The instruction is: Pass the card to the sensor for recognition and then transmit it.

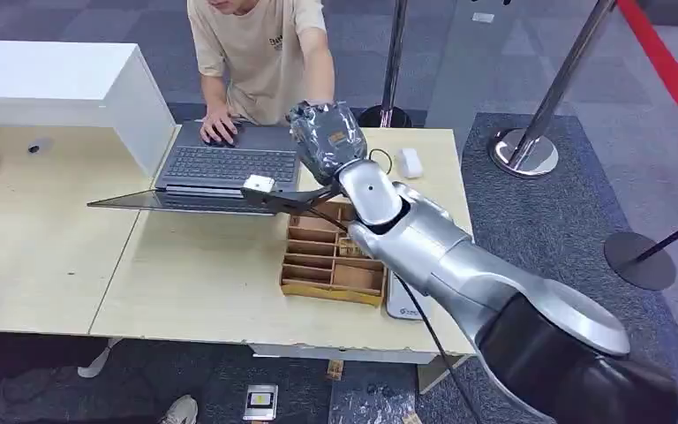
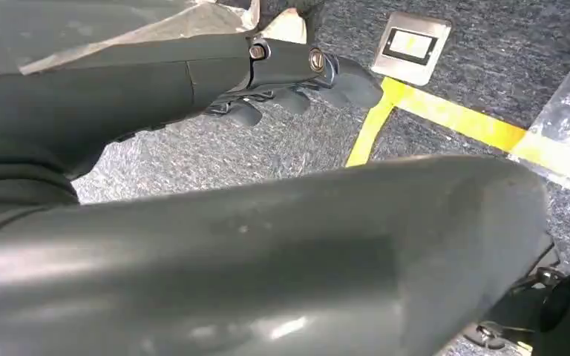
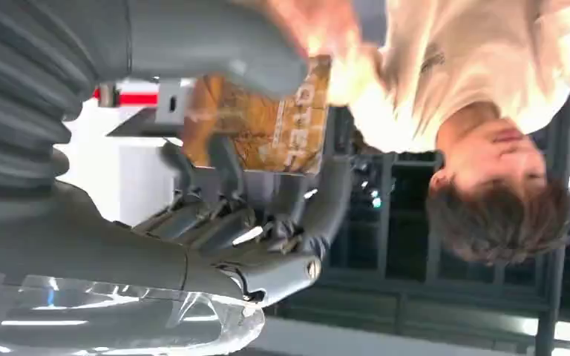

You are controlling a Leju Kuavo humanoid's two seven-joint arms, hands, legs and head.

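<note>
My right hand [image 1: 327, 137] is stretched out over the far edge of the table towards a person in a beige shirt [image 1: 260, 49]. In the right wrist view this hand [image 3: 245, 222] holds an orange-brown printed card [image 3: 267, 126] between thumb and fingers. The person's blurred hand [image 3: 319, 44] is at the card's far edge. A small white box [image 1: 259, 185] sits on a dark bracket on my right wrist. My left hand [image 2: 297, 81] hangs over the floor, holding nothing, with its fingers apart.
An open laptop [image 1: 229, 168] lies on the wooden table [image 1: 194, 283], with the person's other hand [image 1: 218, 128] on it. A wooden compartment box [image 1: 331, 261] stands under my right forearm. A white block [image 1: 409, 162] lies nearby. Barrier posts [image 1: 530, 141] stand to the right.
</note>
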